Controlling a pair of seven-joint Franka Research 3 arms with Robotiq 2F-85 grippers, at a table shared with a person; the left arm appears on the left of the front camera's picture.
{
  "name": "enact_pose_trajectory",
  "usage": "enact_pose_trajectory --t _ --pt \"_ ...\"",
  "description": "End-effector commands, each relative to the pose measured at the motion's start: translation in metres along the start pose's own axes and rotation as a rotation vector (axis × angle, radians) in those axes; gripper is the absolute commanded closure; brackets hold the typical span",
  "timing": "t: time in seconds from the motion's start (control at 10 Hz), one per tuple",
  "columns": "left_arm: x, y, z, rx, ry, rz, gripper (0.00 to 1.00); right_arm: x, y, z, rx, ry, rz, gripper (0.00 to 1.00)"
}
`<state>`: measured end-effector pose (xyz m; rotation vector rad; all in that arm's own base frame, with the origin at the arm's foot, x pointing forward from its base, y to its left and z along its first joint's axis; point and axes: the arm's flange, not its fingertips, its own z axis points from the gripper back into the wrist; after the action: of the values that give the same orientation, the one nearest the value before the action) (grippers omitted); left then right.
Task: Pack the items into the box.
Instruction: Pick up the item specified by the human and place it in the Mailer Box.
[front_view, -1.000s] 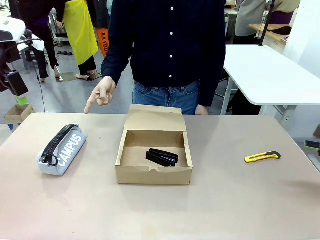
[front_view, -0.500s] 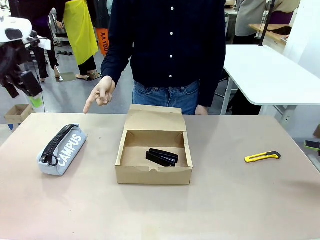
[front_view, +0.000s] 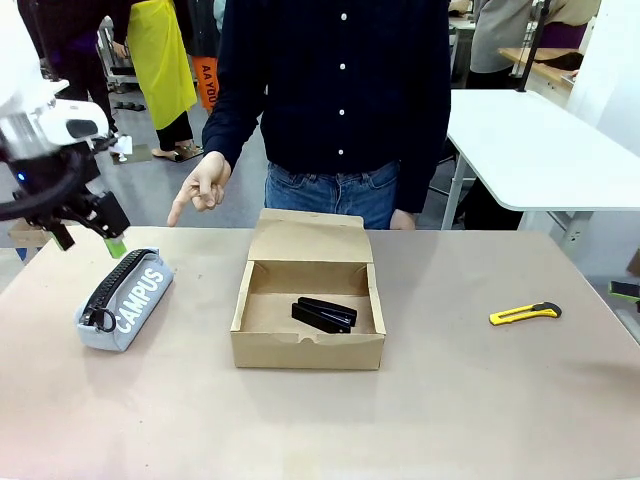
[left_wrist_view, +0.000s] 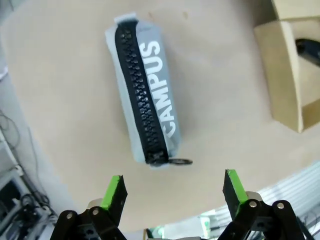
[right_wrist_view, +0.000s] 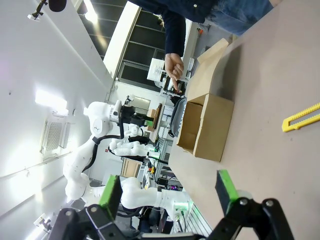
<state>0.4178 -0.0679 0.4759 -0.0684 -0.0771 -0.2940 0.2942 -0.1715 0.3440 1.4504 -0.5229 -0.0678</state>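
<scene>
The left tool (front_view: 88, 240), jaws spread and empty, hovers near the ring-pull end of the pencil pouch (front_view: 128, 297) lying on the bench (front_view: 450, 410) left of the box (front_view: 305, 350). Best to straddle the pouch's width mid-length before descending. The stapler (front_view: 323, 314) sits inside the box.

The robot's left hand (left_wrist_view: 173, 181) is hanging over the desk (left_wrist_view: 60, 105) with its jaws spread wide, its green pads (left_wrist_view: 114, 192) rising at the lower left and lower right of the frame. Just above the gap between them, the grey pouch (left_wrist_view: 145, 90) is lying lengthwise, untouched. Its black zipper and white "CAMPUS" print are facing up, and its ring pull (left_wrist_view: 181, 161) is pointing toward the hand. At the upper right edge, the open cardboard box (left_wrist_view: 285, 75) is sitting with a bit of the black stapler (left_wrist_view: 309, 47) showing inside.
</scene>
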Motion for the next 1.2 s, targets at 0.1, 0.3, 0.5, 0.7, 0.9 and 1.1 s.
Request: enact_pose_trajectory --t 0.1,0.3,0.5,0.7,0.9,1.1 --pt "0.005 0.000 -0.039 0.003 0.012 0.062 0.00 -0.003 0.002 0.003 0.005 0.012 0.001 0.00" --pt "0.012 0.004 -0.062 0.025 -0.014 0.103 0.00 -0.003 0.002 0.003 0.005 0.012 0.001 0.00" --pt "0.023 0.012 -0.080 0.083 -0.032 0.169 0.00 -0.003 0.002 0.003 0.005 0.012 0.001 0.00" --pt "0.031 0.021 -0.102 0.078 -0.021 0.197 0.00 -0.003 0.002 0.003 0.005 0.012 0.001 0.00" --pt "0.035 0.028 -0.115 0.074 0.010 0.186 0.00 -0.003 0.002 0.003 0.005 0.012 0.001 0.00" --pt "0.041 0.033 -0.125 0.089 0.031 0.198 0.00 -0.003 0.002 0.003 0.005 0.012 0.001 0.00"
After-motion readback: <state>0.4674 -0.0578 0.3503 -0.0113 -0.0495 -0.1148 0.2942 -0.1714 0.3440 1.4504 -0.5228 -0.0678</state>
